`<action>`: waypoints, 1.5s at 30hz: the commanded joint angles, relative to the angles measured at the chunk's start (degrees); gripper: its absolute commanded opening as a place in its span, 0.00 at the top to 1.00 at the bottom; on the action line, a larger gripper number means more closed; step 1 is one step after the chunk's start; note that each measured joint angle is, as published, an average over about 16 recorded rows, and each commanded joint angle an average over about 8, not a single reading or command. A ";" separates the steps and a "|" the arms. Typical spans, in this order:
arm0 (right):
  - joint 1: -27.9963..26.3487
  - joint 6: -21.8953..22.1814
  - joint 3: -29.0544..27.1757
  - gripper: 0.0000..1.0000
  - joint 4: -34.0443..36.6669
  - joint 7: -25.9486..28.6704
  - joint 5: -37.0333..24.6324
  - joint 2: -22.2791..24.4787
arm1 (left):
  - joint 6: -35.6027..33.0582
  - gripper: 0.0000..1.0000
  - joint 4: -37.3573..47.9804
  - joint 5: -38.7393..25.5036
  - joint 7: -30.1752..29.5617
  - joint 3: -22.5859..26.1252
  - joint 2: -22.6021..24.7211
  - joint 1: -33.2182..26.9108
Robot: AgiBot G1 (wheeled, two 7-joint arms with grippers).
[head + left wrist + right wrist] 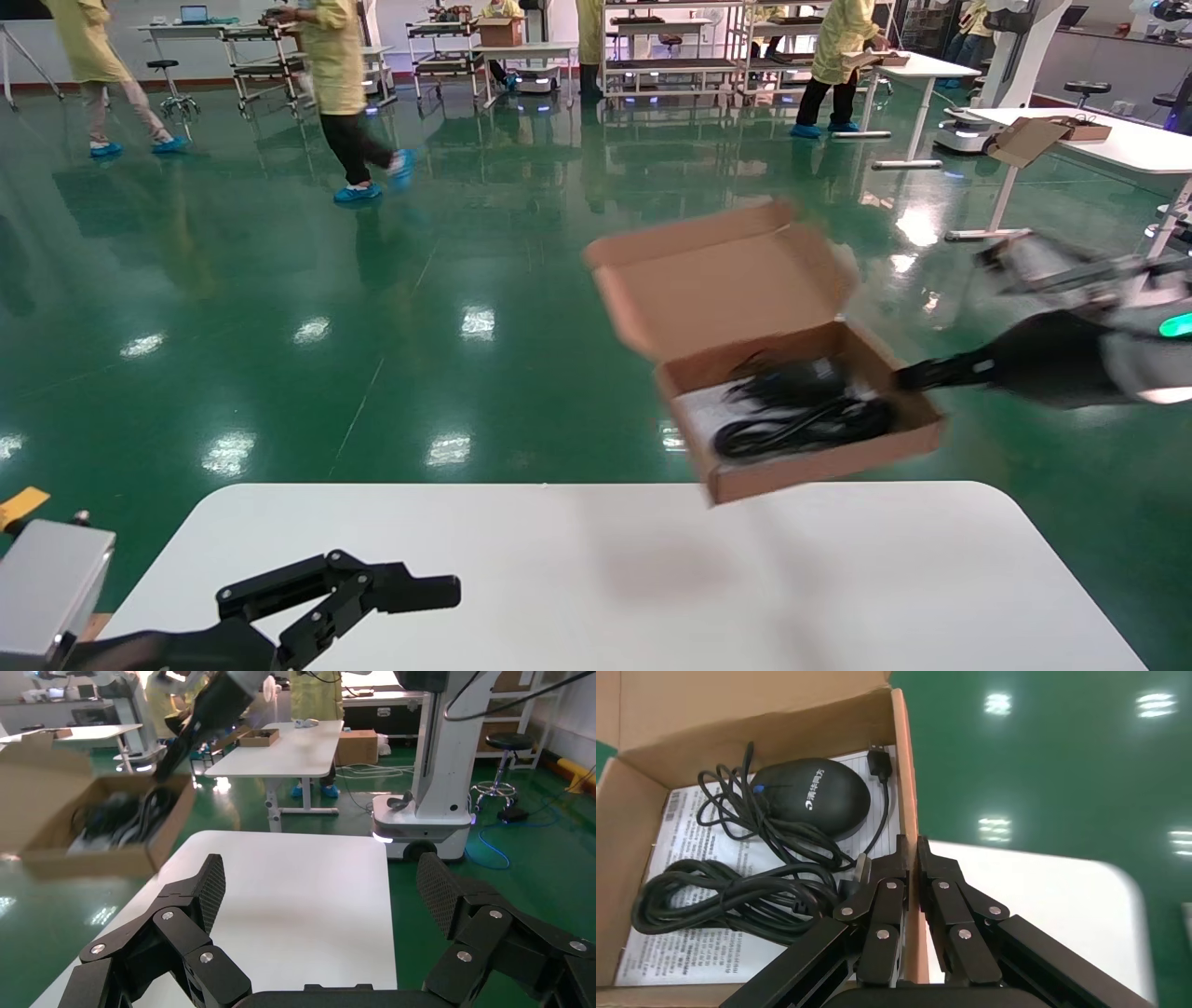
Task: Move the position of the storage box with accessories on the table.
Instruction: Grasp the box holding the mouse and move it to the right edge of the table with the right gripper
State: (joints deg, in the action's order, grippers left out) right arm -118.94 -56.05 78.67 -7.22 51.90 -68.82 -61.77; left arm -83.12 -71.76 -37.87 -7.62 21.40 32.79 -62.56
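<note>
The brown cardboard storage box (745, 326) hangs in the air beyond the far right edge of the white table (615, 578), its lid open. Inside lie a black mouse (810, 799), a coiled black cable (729, 896) and a white printed sheet (708, 846). My right gripper (908, 375) is shut on the box's right side wall (910, 811), one finger inside and one outside. The box also shows in the left wrist view (91, 822). My left gripper (410, 592) is open and empty, high over the table's near left part.
Green floor lies beyond the table. Other white tables (1117, 140) with a cardboard box stand at the far right. People in yellow coats (340, 84) and racks are far back. A white robot base (422, 811) stands beside the table.
</note>
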 commanded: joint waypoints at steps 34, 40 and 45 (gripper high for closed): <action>15.35 7.52 -3.70 1.00 7.35 -15.10 4.87 13.87 | 0.00 0.00 0.00 0.01 0.00 0.01 0.00 0.00; 21.12 13.11 -5.45 1.00 7.13 -16.09 7.39 11.93 | 0.00 0.00 0.00 0.01 0.00 0.01 0.00 0.00; 24.13 16.17 -6.57 1.00 6.57 -17.24 9.00 10.59 | 0.00 0.00 0.00 0.01 0.01 0.01 0.00 0.00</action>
State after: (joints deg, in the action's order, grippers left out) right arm -95.38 -40.30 72.31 -0.68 34.36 -60.13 -50.99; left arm -83.12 -71.76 -37.86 -7.62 21.41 32.79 -62.56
